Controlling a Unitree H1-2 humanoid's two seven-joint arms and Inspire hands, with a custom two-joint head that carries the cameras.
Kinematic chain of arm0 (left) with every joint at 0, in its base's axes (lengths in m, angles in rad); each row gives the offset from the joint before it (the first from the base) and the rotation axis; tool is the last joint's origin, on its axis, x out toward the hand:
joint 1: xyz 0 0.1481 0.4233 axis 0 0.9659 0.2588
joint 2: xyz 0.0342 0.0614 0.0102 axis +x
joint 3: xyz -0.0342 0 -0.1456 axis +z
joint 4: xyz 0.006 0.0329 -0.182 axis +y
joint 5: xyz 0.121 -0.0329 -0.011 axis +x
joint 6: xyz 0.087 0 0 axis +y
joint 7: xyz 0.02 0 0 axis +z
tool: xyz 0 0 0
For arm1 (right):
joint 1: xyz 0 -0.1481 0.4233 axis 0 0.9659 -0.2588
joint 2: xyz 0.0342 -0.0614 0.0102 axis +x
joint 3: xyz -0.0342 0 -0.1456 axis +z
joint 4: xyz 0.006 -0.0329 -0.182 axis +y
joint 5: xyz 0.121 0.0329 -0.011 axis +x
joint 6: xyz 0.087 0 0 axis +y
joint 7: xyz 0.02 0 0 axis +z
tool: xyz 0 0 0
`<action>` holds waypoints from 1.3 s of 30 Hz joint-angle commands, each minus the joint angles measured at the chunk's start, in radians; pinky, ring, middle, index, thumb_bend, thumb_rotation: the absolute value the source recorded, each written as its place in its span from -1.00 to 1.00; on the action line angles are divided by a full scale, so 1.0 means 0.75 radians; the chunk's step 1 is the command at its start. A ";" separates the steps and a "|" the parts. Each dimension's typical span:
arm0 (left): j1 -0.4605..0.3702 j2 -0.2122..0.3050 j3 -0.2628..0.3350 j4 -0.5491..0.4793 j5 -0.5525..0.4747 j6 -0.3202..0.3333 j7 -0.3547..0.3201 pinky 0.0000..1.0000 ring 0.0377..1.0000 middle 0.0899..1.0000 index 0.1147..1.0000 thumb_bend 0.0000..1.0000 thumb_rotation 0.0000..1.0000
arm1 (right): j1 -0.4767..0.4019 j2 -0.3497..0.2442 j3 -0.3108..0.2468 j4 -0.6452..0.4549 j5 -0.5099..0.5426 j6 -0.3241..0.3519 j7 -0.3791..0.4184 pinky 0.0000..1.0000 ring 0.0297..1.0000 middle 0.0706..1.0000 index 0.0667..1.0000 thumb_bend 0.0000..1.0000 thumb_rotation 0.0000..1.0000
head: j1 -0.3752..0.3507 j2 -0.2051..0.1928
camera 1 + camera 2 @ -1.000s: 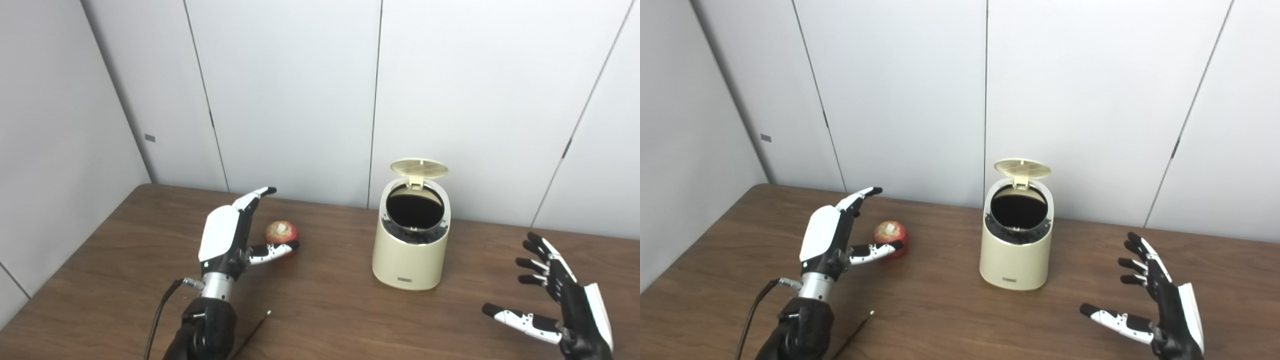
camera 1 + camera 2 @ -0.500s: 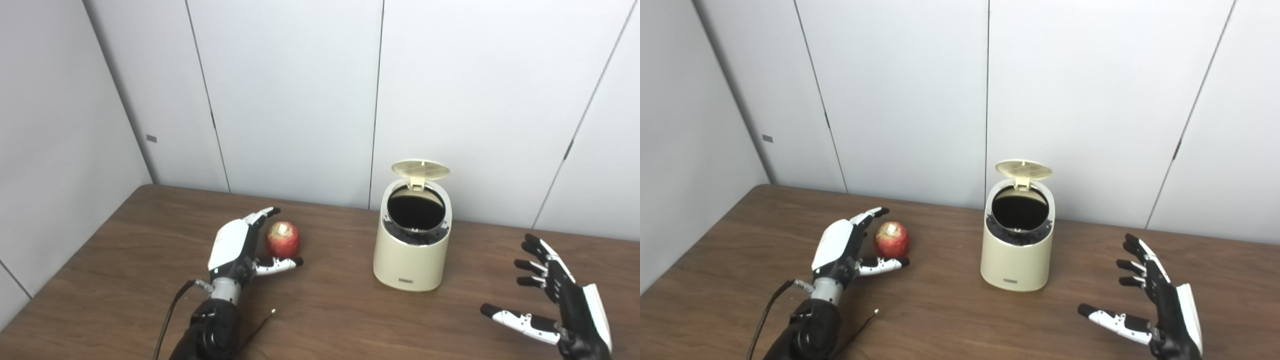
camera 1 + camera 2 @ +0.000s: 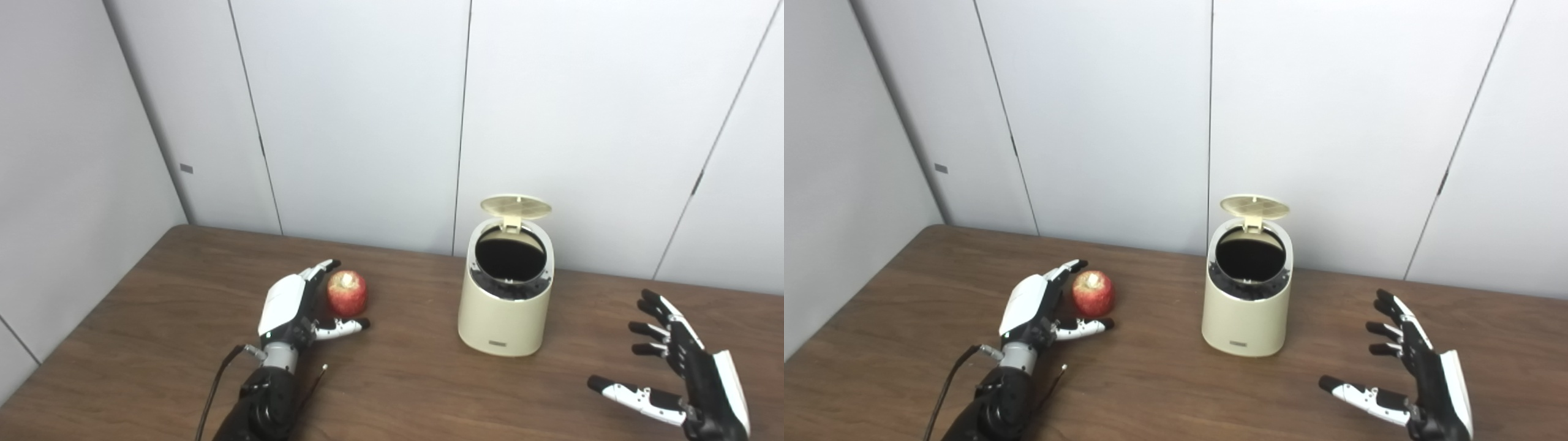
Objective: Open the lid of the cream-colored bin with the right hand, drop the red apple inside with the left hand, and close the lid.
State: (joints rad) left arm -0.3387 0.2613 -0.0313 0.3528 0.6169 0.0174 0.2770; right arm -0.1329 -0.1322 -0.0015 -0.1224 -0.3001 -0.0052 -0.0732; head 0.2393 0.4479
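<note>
Brown wood worktop (image 3: 153, 294) carries a cream-colored bin (image 3: 505, 315), its lid (image 3: 515, 206) tipped up at the back and the dark inside showing. Well right of the bin, the right hand (image 3: 680, 373) has its fingers spread, empty. Left of the bin, the left hand (image 3: 294, 305) cups open beside the red apple (image 3: 347, 292), its thumb in front.

I seem to be working in a bare test room or lab; plain grey wall panels (image 3: 361, 116) with thin vertical seams stand beyond my left hand (image 3: 293, 306) and right hand (image 3: 686, 373); under both lies a brown wood-look table (image 3: 398, 380) set into the corner; cables (image 3: 211, 398) trail from my left wrist.
</note>
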 commanded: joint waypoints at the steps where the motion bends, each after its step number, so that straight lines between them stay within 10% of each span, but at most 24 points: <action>1: -0.059 0.013 -0.004 0.007 -0.015 -0.038 0.041 0.48 0.78 0.71 0.73 0.69 -0.46 | -0.030 0.000 0.003 -0.062 -0.009 -0.016 -0.004 0.25 0.50 0.71 0.72 0.48 -1.00 | -0.001 0.001; 20: -0.099 -0.006 -0.071 0.104 -0.069 -0.043 0.042 0.39 0.61 0.54 0.71 0.63 -0.42 | -0.027 0.013 0.003 -0.104 -0.040 0.002 -0.007 0.27 0.49 0.71 0.69 0.48 -1.00 | -0.015 0.020; 27: -0.095 0.015 -0.116 0.097 -0.006 0.000 0.050 0.11 0.24 0.07 0.22 0.54 -0.83 | -0.029 0.019 0.004 -0.120 -0.043 0.012 -0.006 0.26 0.49 0.72 0.69 0.45 -1.00 | -0.014 0.022; 30: -0.096 0.029 -0.142 0.104 0.032 0.022 0.068 0.06 0.15 -0.10 -0.11 0.10 -0.98 | -0.032 0.019 0.006 -0.121 -0.048 0.014 -0.008 0.25 0.48 0.71 0.68 0.44 -1.00 | -0.011 0.023; 39: -0.090 0.057 -0.178 0.094 0.069 0.053 0.094 0.17 0.16 -0.10 -0.21 0.05 -1.00 | -0.032 0.021 0.006 -0.123 -0.045 0.019 -0.006 0.25 0.48 0.71 0.68 0.43 -1.00 | -0.009 0.023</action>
State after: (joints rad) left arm -0.3990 0.2864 -0.1542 0.4277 0.6428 0.0452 0.3504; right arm -0.1264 -0.1192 0.0023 -0.1741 -0.3354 0.0264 -0.0723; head 0.2316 0.4648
